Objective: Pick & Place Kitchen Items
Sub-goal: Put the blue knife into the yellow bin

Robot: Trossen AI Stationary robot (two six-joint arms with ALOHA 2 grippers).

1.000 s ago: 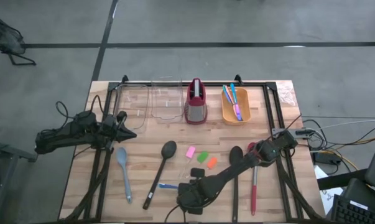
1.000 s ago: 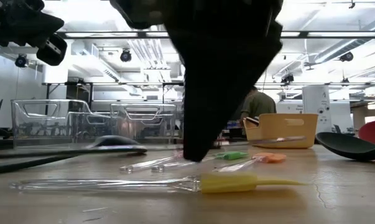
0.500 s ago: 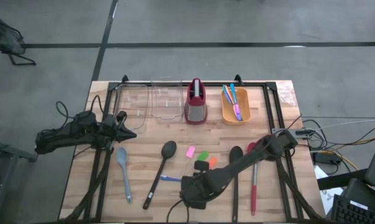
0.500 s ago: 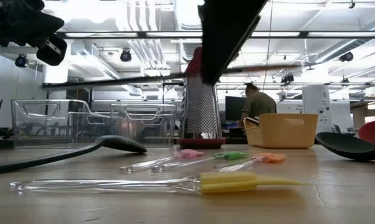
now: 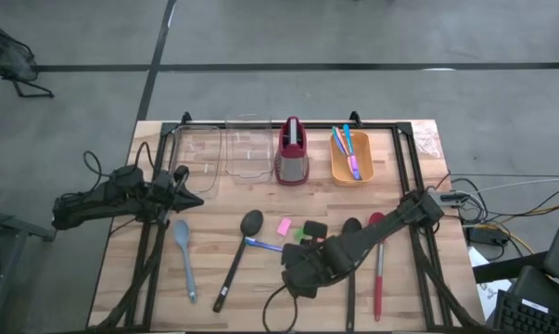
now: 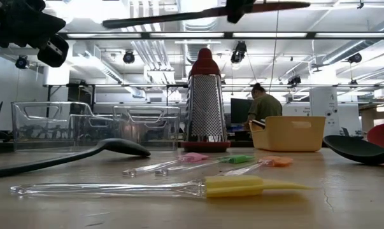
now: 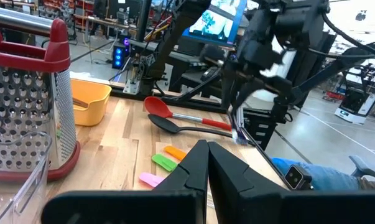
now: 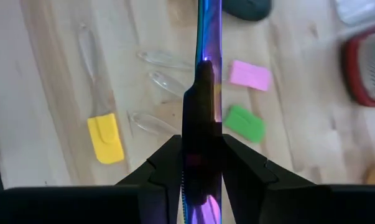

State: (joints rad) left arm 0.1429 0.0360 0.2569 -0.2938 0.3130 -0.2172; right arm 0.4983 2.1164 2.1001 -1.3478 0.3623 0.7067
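My right gripper (image 5: 288, 252) hangs over the table's middle near part, shut on a thin iridescent blue-purple cutlery piece (image 5: 260, 244). The piece shows high above the table in the low view (image 6: 179, 15). Below it lie small spatulas with clear handles and pink (image 5: 284, 225), green (image 8: 244, 123) and yellow (image 8: 106, 140) heads. A black spoon (image 5: 242, 250), a grey-blue spoon (image 5: 183, 255), a red spoon (image 5: 378, 269) and a second black spoon (image 5: 351, 227) lie flat on the wood. My left gripper (image 5: 184, 183) waits shut at the table's left side. My right gripper pinches the iridescent cutlery piece between its two fingers, partway along its length (image 8: 207, 50). The fingers slant down from above and the piece runs on past them at both ends. It is lifted clear of the table and lies about level, its blue end (image 5: 257, 243) pointing toward the table's left.
Along the far edge stand two clear bins (image 5: 247, 153), a red-and-grey grater (image 5: 292, 153) and an orange bin (image 5: 351, 173) holding colourful cutlery. A person sits in the room beyond the table (image 6: 263, 102).
My right gripper has risen from the table's near part and gone toward the far edge, staying shut on the iridescent piece. The piece has come off the wood and now hangs clear, high above the spatulas.
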